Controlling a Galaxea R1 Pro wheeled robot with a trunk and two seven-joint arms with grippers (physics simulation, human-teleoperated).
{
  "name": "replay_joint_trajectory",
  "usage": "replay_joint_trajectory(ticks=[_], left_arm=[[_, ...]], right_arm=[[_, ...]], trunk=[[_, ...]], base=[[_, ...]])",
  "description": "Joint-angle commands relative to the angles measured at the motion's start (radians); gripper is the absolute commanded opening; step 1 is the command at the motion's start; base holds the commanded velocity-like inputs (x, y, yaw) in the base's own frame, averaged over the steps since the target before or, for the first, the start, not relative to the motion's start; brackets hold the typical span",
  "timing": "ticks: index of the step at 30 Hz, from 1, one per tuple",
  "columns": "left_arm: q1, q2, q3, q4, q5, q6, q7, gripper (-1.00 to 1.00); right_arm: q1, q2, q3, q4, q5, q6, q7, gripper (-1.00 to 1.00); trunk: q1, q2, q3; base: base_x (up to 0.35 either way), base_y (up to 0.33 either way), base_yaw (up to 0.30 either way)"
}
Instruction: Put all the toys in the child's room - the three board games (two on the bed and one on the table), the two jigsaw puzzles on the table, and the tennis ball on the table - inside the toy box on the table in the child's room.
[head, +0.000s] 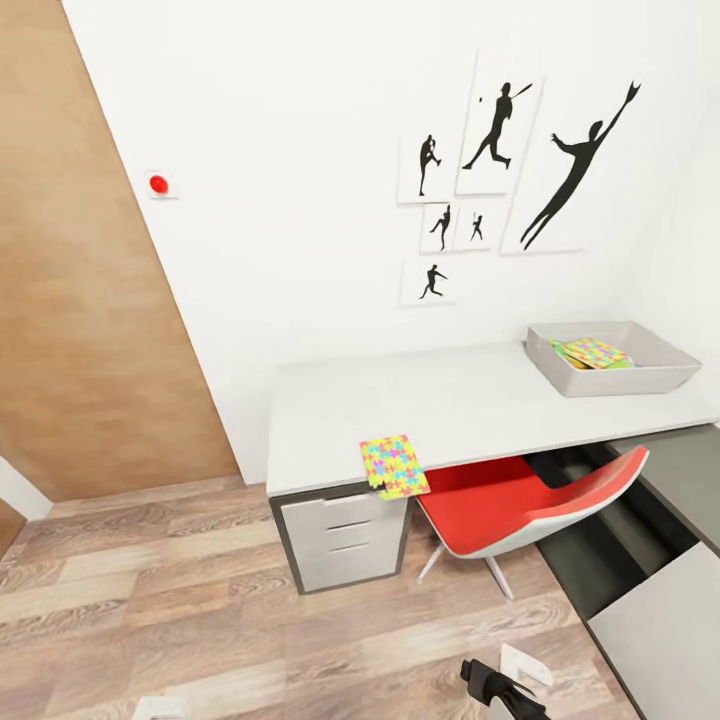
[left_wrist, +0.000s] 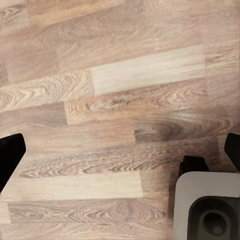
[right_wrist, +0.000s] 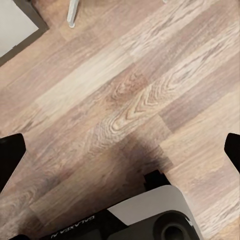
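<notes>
One jigsaw puzzle (head: 394, 466), a multicolour square, lies on the table (head: 470, 400) and overhangs its front edge above the drawers. At the table's right end stands the pale grey toy box (head: 620, 380). Inside it lies another jigsaw puzzle (head: 594, 352), on top of something green-edged. My right arm's dark end (head: 495, 688) shows low in the head view, above the floor. In the wrist views my left gripper (left_wrist: 120, 150) and right gripper (right_wrist: 120, 150) are both open over bare wood planks, with nothing between their fingers.
A red chair (head: 520, 505) is tucked under the table beside white drawers (head: 345, 535). A lower dark grey cabinet (head: 670, 480) runs along the right. A wooden door panel (head: 80, 280) fills the left wall, and plank floor (head: 200, 620) lies in front.
</notes>
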Motion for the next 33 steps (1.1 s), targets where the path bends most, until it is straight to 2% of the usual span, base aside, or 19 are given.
replay_joint_trajectory(ticks=[1, 7, 12, 17, 33], left_arm=[[-0.001, 0.0, -0.005, 0.001, 0.004, -0.004, 0.003, 1.0], [-0.001, 0.0, -0.006, 0.001, 0.004, -0.004, 0.002, 1.0], [-0.001, -0.001, -0.006, 0.001, 0.004, -0.003, 0.002, 1.0], [-0.001, -0.001, -0.006, 0.001, 0.004, -0.003, 0.002, 1.0], [-0.001, -0.001, -0.006, 0.001, 0.004, -0.003, 0.002, 1.0]], right_arm=[[0.0, -0.001, 0.008, -0.002, -0.006, 0.004, -0.009, 1.0], [0.0, 0.0, 0.015, -0.002, -0.006, 0.005, -0.009, 1.0], [0.0, 0.0, 0.053, -0.002, -0.006, 0.005, -0.01, 1.0], [0.0, 0.0, 0.067, -0.002, -0.007, 0.005, -0.01, 1.0], [0.0, -0.003, 0.072, -0.002, -0.008, 0.006, -0.01, 1.0]], trunk=[[0.001, -0.002, 0.0], [0.001, -0.002, 0.01], [0.001, -0.002, 0.018], [0.001, -0.002, 0.026], [0.001, -0.002, 0.052]], base=[[0.091, 0.016, 0.0], [0.042, 0.007, 0.0], [0.01, 0.002, 0.0], [0.002, 0.0, 0.0], [-0.007, 0.04, 0.0]])
